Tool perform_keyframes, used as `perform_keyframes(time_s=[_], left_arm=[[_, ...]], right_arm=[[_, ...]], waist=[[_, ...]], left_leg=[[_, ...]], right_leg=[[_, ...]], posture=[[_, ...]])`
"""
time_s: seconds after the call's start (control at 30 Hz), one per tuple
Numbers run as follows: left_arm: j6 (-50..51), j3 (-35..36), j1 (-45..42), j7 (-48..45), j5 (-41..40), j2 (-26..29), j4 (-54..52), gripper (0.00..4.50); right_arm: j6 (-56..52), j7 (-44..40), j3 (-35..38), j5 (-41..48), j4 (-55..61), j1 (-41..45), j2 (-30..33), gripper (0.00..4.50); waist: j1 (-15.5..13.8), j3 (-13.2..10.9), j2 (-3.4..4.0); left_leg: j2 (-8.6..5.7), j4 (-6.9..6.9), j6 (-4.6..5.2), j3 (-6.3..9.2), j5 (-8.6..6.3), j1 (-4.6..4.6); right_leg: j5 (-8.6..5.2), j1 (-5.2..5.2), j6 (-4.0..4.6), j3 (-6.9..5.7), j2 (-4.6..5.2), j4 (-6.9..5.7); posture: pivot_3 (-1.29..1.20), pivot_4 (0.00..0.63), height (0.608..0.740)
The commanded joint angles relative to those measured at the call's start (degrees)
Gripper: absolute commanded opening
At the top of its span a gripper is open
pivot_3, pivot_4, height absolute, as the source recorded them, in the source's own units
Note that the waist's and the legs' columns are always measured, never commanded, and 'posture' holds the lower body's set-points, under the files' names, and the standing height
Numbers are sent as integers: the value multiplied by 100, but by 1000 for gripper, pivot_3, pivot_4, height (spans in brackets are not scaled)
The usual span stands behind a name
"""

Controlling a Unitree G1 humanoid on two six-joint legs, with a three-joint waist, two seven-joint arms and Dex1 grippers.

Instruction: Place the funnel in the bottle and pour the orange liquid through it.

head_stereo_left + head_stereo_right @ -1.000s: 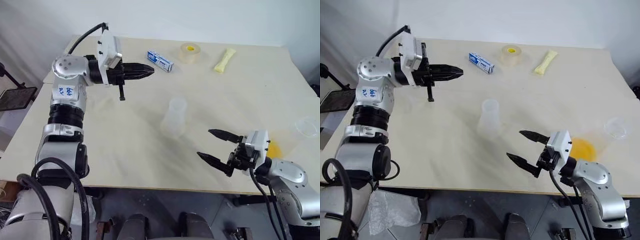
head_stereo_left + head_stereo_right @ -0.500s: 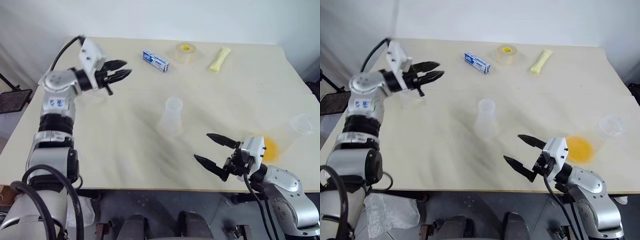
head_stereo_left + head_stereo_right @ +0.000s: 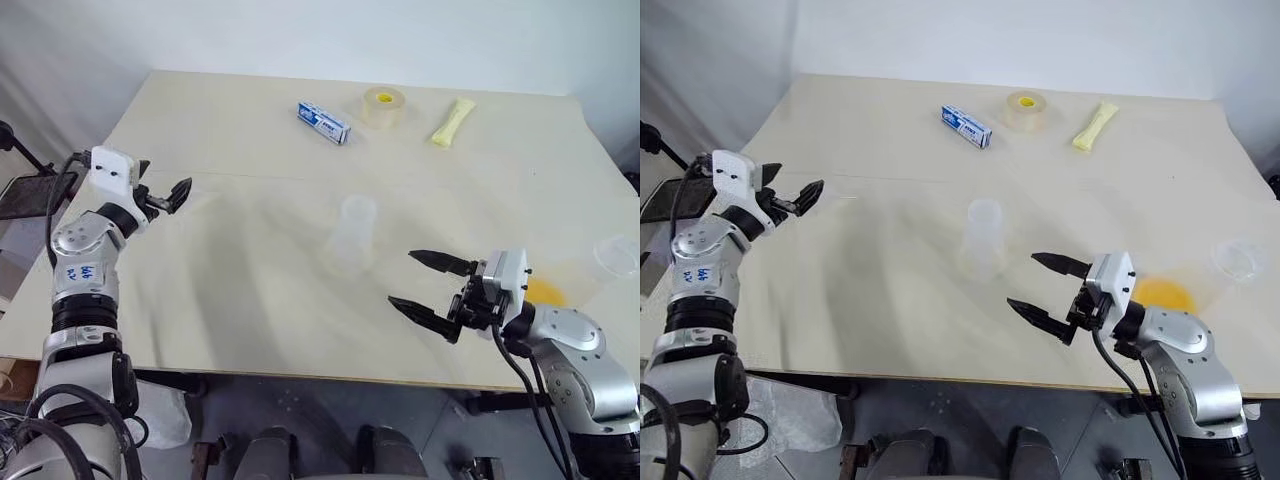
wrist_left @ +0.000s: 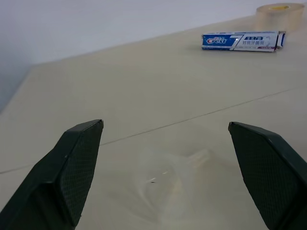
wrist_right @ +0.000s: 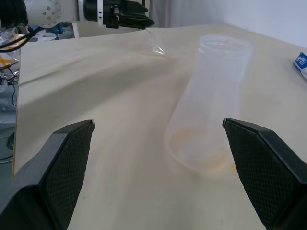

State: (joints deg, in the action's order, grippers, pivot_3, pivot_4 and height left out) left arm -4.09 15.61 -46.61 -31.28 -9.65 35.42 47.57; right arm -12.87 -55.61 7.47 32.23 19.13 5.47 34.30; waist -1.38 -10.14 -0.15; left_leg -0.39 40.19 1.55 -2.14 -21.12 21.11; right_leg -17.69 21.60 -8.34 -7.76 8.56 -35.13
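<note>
Nearest, in front and to the right of the bottle [image 3: 352,235], the right tool [image 3: 402,277] hovers over the bench [image 3: 250,300] with its fingers spread wide and nothing between them; it has not moved in the last second. Just behind this tool, well to the right of the bottle, is the orange liquid [image 3: 1162,294], a small amount inside a clear cup. The cup's rim is a little further right. The bottle stands upright in the middle of the bench, with no funnel in its neck. What changed is on the far left of the bottle: the left tool [image 4: 164,124] was pressed together and high a second ago, and now it has come down near the bench edge and spread open. The clear funnel [image 4: 165,177] lies on the bench between its fingers, not held. I judge that the first step, picking up the funnel, is only starting. Far behind the bottle lie a toothpaste box [image 3: 322,121], a tape roll [image 3: 383,103] and a packet [image 3: 449,120].
</note>
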Motion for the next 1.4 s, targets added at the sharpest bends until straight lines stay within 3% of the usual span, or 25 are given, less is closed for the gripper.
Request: perform_keyframes(time_s=[0.03, 0.47, 0.9, 0.97, 1.3, 1.4], left_arm=[[77, 16, -50, -21, -81, -60, 114, 4434], [560, -114, -96, 2, -18, -283, 629, 4434], [779, -170, -163, -579, -94, -104, 591, 427], [787, -164, -190, -661, -110, -50, 612, 22], [504, -459, -330, -2071, -181, 265, -102, 22], [530, -592, -531, -3023, -442, 400, -738, 22]], right_arm=[[2, -72, 108, 83, 27, -15, 103, 4500], [24, 33, 266, 64, 210, -305, 186, 4500], [58, 162, 244, 3, 223, -244, 177, 4500], [68, 174, 236, -8, 209, -218, 174, 4500], [102, 199, 284, -1, 132, -51, 176, 4500], [121, 224, 325, 26, 82, 63, 142, 4500]], waist=[[15, 0, 0], [13, 0, 0], [9, 0, -1], [3, 0, 0], [16, 0, -1], [12, 0, -1]], left_leg=[[0, -2, 0, -4, 0, -1], [2, -1, 0, -15, 0, 0], [2, -1, 0, -17, 0, -1], [2, -1, 0, -16, 0, -1], [2, 0, 0, -28, 0, 1], [3, 0, 0, -28, 0, 3]], right_leg=[[0, 0, 0, -1, -1, 1], [0, 2, 0, -2, -1, 1], [0, 2, 0, -2, -1, 0], [0, 2, 0, -1, -1, 0], [0, 2, 0, -3, -1, 1], [0, 2, 0, -3, -1, 3]], posture=[[0, 150, 740], [0, 150, 740], [0, 150, 740], [0, 150, 740], [0, 150, 740], [0, 150, 740]])
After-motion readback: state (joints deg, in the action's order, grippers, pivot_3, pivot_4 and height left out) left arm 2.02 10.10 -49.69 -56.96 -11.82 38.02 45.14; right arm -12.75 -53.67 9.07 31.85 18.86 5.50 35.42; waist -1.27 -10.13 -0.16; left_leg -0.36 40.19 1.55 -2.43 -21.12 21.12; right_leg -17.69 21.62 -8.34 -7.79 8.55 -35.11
